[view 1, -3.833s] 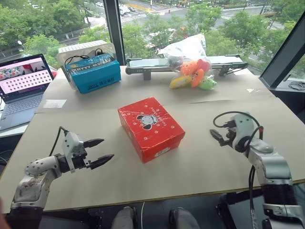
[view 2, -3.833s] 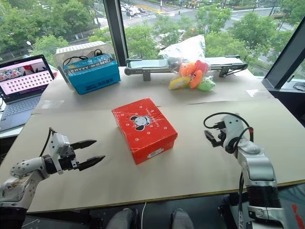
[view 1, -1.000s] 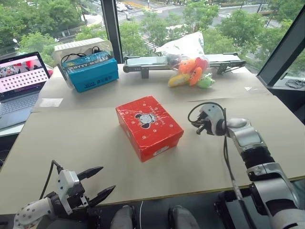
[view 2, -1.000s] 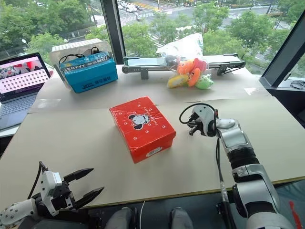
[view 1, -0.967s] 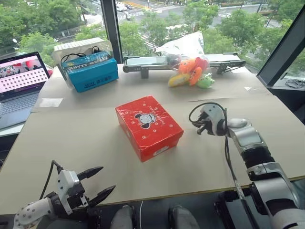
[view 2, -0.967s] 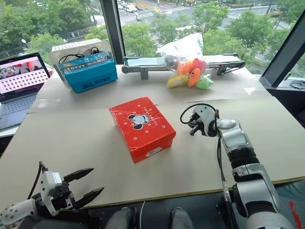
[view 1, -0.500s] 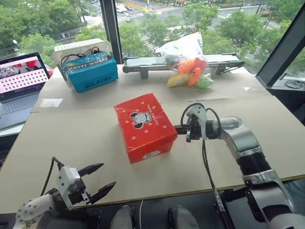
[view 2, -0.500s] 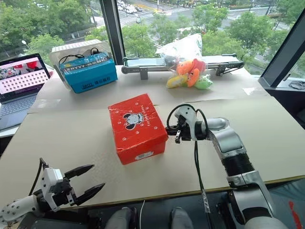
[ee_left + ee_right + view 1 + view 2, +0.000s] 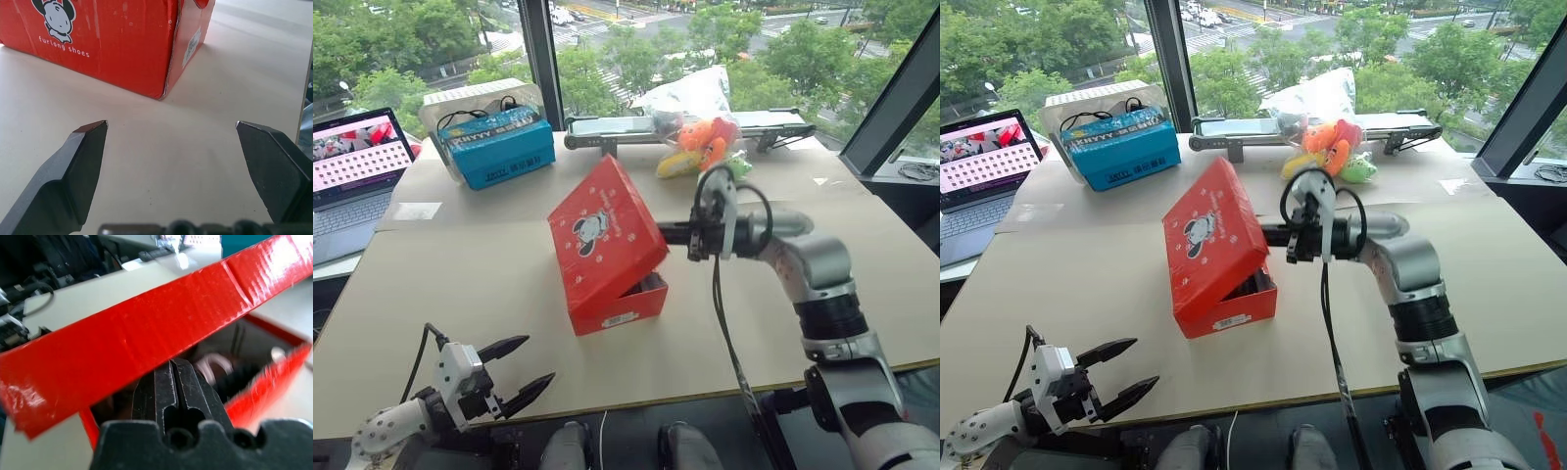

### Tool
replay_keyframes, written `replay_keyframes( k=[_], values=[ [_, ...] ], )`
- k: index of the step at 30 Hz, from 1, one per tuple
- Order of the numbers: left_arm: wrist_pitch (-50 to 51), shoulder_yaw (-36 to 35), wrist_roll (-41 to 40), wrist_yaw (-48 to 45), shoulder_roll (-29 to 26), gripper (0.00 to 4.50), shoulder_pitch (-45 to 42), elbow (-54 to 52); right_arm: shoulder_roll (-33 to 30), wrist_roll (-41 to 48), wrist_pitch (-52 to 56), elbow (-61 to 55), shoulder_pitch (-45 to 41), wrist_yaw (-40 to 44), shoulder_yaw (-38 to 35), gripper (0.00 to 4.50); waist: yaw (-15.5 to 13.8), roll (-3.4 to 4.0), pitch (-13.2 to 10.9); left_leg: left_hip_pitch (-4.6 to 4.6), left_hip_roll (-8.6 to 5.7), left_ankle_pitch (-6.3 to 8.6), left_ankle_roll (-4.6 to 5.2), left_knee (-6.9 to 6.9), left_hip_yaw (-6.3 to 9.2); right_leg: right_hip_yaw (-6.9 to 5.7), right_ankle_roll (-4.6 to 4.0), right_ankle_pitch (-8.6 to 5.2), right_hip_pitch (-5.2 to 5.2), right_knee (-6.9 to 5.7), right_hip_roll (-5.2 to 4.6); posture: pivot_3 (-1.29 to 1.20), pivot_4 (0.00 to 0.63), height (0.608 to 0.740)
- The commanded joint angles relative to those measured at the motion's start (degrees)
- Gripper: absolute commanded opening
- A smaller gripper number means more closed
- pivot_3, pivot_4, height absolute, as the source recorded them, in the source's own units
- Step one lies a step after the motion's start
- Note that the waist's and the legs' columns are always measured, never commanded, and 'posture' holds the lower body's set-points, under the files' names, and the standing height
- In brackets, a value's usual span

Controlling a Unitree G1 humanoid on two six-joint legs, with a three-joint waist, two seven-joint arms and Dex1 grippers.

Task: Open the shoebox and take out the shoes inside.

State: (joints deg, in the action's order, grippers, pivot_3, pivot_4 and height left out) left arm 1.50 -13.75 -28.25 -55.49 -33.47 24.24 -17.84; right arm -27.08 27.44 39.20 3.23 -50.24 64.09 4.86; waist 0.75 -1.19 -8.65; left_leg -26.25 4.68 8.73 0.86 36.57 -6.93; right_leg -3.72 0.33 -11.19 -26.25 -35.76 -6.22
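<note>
The right gripper [image 9: 1278, 235] points sideways across the table, its two black fingers [image 9: 171, 382] pressed flat together with nothing pinched between them, and their tips sit under the free edge of the lid [image 9: 604, 227]. That lid is propped up at a steep slant, hinged along the far left side of the shoebox [image 9: 619, 305], its cartoon mouse print facing the robot's left. The box itself sits near the middle of the table [image 9: 489, 284], angled to its edges, one short end with a white label turned toward the near edge. In the right wrist view, dark shapes with a pale curve show inside the gap (the shoes [image 9: 230, 372], though too blurred to make out well).

Down at the near left corner, the left gripper [image 9: 527, 367] hovers over the table's edge with its fingers spread wide, well apart from the box.

Along the far edge: a blue carton [image 9: 497, 147], a bag of plush toys [image 9: 705, 147], and a laptop [image 9: 357, 176] off the left side.
</note>
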Motion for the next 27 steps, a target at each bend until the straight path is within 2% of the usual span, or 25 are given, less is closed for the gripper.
replay_keyframes(
  k=[1, 5, 8, 17, 21, 27],
  values=[
    [-1.1, -0.9, -0.2, 0.3, 0.5, 4.5, 1.0, -1.0, 0.9, 4.3, 1.1, -4.8, -5.0, 2.6, -0.4, 0.07, 0.1, 0.0, 0.0, 0.0, 0.02, 0.0, 0.0, 0.0, 0.02, 0.0, 0.0, 0.0, -0.01, 0.0, 0.0, 0.0, 0.15, 0.74],
    [-1.1, -2.0, -0.7, 0.5, 0.4, 4.5, 2.8, -1.9, 3.4, 3.0, 0.1, -4.8, -7.8, 2.0, 2.8, 0.07, 0.1, 0.0, 0.0, 0.0, 0.05, 0.0, -0.01, 0.0, 0.11, -0.01, -0.04, -0.02, -0.03, 0.0, 0.01, 0.0, 0.15, 0.74],
    [-0.6, -3.3, -1.3, 0.8, 0.3, 4.5, 5.1, -3.6, 8.4, 1.4, -1.9, -2.0, -10.8, 0.3, 5.5, 0.07, 0.4, 0.0, 0.0, 0.0, 0.08, 0.01, -0.01, 0.0, 0.11, -0.01, -0.07, -0.04, -0.05, 0.0, 0.0, 0.0, 0.15, 0.74],
    [0.3, -4.1, -1.7, 0.5, -0.9, 4.5, 6.6, -5.2, 23.0, -9.9, -14.7, 19.1, -18.1, -4.4, 12.2, 0.07, 0.3, 0.01, 0.0, -0.01, 0.13, 0.02, -0.07, 0.0, -0.05, -0.16, -0.09, -0.03, -0.29, -0.04, 0.0, 0.0, 0.15, 0.74],
    [0.0, -5.2, -2.2, -0.4, -1.5, 4.5, 7.6, -5.4, 25.0, -11.1, -16.5, 22.1, -18.9, -3.3, 12.0, 0.07, 0.0, 0.0, 0.0, -0.07, 0.14, 0.04, -0.16, 0.0, -0.05, -0.18, -0.1, -0.03, -0.31, -0.02, -0.02, 0.0, 0.15, 0.74],
    [-0.2, -5.4, -2.0, -0.5, -1.1, 4.5, 8.6, -5.9, 24.5, -11.5, -16.4, 21.2, -17.7, -1.7, 11.4, 0.07, 0.2, 0.0, 0.0, -0.11, 0.16, 0.06, -0.21, -0.03, -0.04, -0.16, -0.14, -0.06, -0.39, 0.0, -0.03, 0.0, 0.15, 0.74]
  ],
)
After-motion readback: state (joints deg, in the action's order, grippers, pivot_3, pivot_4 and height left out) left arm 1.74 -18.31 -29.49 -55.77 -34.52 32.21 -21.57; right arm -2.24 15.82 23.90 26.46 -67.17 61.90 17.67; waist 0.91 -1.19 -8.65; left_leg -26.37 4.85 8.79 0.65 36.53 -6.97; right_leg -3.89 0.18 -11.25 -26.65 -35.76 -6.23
